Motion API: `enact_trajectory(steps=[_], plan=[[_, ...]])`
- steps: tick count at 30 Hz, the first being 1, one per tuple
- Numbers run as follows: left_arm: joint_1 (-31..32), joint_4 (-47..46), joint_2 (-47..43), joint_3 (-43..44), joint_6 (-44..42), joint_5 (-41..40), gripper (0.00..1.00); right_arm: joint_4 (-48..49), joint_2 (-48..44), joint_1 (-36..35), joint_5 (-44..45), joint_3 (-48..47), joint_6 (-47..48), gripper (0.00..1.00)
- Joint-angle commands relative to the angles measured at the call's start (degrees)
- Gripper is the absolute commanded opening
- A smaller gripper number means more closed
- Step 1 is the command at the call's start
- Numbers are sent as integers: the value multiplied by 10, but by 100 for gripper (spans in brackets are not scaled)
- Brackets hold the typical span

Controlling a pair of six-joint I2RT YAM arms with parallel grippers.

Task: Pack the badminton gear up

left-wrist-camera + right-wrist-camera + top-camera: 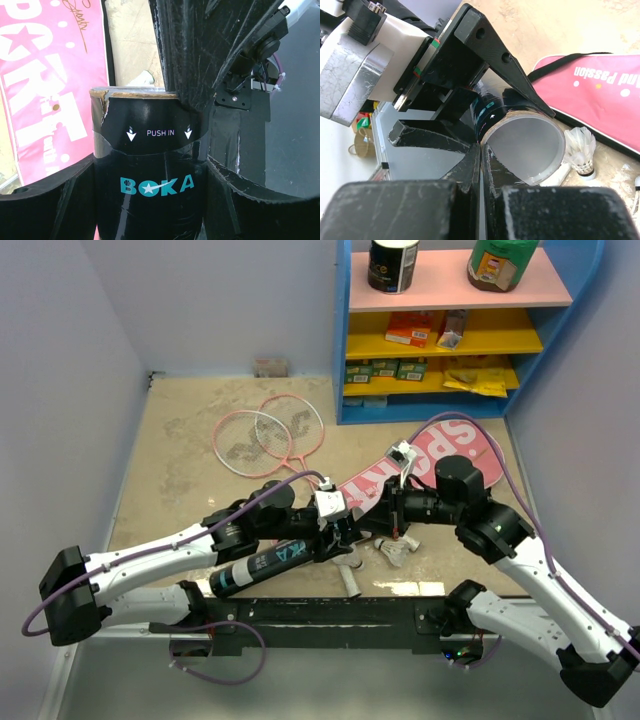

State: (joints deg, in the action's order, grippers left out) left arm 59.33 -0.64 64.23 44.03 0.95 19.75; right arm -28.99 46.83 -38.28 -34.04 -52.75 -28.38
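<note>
My left gripper point(335, 535) holds the long black shuttle tube point(258, 567) near its lidded end. In the left wrist view the tube point(147, 170), lettered "BOKA", sits between my fingers point(235, 200). My right gripper point(362, 525) is shut, and in its wrist view its tips point(484, 152) touch the rim of the tube's lid, which hides the inside. White shuttlecocks point(396, 553) lie beside the mouth, one in the right wrist view point(581, 150). The pink "SPORT" bag point(445, 452) lies behind. Two rackets point(265, 440) lie crossed at mid-left.
A blue shelf unit point(460, 330) with boxes and jars stands at the back right. A small box point(270, 367) sits against the back wall. A white piece point(348, 582) lies near the black base rail point(330, 612). Grey walls close in both sides.
</note>
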Motion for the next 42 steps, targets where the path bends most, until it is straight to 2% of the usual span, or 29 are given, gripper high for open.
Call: enact_trajectory(steps=[1,10,19,23,26,27,30,37,42], plan=[[3,-71,-18,-3,13,6,4,-7,-5,-7,25,-12,10,0],[4,-61,-71,-56,21,-23,4,-77,13,-6,117,-93,38,0],[3,-55,-100,-73,28,-61,4,-113,4,-6,152,-147,39,0],[3,-46,-110,-73,34,-64,4,-142,12,-5,227,-165,46,0],[3,-38,-118,-71,38,-70,4,-149,28,-5,320,-159,54,0],[4,-35,-122,-70,38,-71,4,-145,46,-5,377,-147,55,0],[3,-11,-119,-57,40,-90,4,-106,78,7,444,-115,45,0],[3,49,-126,-32,54,-135,4,4,194,202,479,-51,9,0],[3,83,-148,-23,60,-140,4,80,278,290,463,-41,-13,0]])
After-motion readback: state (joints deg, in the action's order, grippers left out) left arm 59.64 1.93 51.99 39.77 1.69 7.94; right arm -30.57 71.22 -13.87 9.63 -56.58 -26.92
